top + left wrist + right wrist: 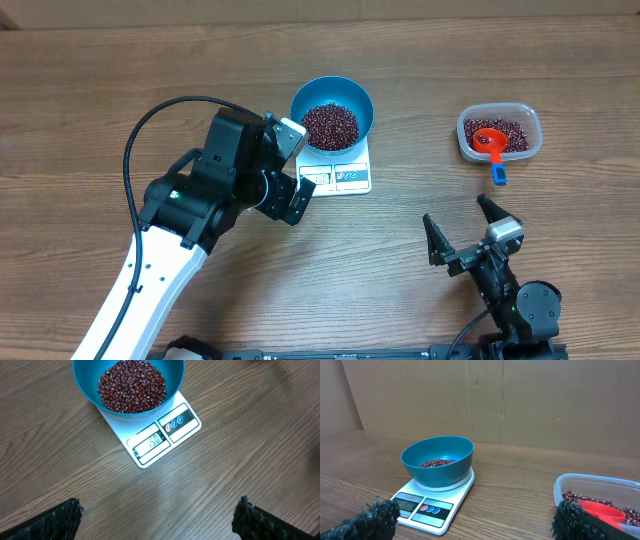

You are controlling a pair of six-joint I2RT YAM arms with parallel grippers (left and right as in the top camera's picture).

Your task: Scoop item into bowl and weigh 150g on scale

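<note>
Blue bowl [332,100] of red-brown beans [329,124] sits on the kitchen scale [346,178], whose display [150,441] appears to read 150, so weighing looks complete. Left tool [157,515], near the scale, and right tool [458,214], well apart from it, both stand open and empty.

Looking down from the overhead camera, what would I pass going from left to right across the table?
Left arm → blue bowl of beans, sitting on the scale → clear tub holding a red scoop. The right arm lies level with the tub sideways, so it's left out.
</note>
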